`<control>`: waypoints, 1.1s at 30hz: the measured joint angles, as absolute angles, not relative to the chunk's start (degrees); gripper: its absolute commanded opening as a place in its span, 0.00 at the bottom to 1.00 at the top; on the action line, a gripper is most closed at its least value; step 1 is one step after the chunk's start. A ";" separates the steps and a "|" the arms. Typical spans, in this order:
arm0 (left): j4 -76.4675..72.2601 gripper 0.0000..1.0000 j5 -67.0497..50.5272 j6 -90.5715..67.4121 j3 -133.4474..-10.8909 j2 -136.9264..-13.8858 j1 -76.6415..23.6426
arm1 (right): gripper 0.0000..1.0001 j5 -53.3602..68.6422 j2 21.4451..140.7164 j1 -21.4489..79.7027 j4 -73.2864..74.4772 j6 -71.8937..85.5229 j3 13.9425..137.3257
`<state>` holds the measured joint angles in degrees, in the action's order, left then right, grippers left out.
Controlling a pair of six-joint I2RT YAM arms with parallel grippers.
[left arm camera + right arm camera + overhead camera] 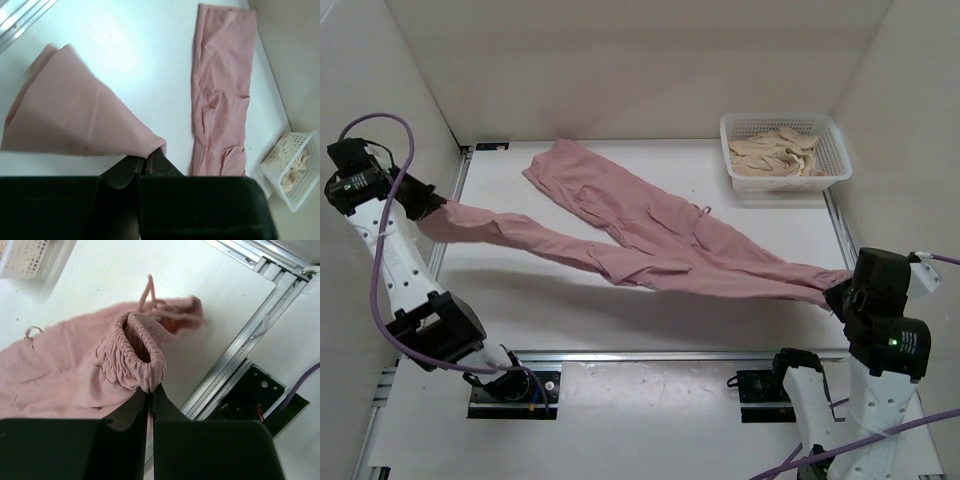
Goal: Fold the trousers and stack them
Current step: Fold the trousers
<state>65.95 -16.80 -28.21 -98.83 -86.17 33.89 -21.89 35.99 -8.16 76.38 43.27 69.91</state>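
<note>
The dusty-pink trousers [650,235] are stretched across the table between my two arms. One leg runs to the far left corner and lies flat. My left gripper [438,208] is shut on the hem of the other leg [80,120] and holds it above the table at the left edge. My right gripper [835,292] is shut on the gathered elastic waistband [140,357] at the right front, lifted off the table. A drawstring [147,292] hangs loose from the waistband.
A white basket [786,152] with beige cloth in it stands at the far right corner; it also shows in the left wrist view [295,167]. Walls close in the left, right and back. A metal rail [235,355] runs along the table's edge.
</note>
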 measured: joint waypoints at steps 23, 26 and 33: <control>66.02 0.11 -8.64 -27.97 -139.94 -128.60 11.90 | 0.00 -26.59 55.77 -8.19 74.32 43.18 67.88; 65.89 0.11 -9.67 -29.02 -146.10 -135.17 11.14 | 0.00 -27.11 60.53 -8.19 72.10 43.40 67.29; 61.65 0.11 -13.74 -32.10 -153.18 -144.40 10.24 | 0.00 -27.94 69.41 -9.37 65.98 44.60 66.81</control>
<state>61.65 -13.74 -32.10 -153.18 -144.40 10.24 -27.94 69.41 -9.37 65.98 44.60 66.81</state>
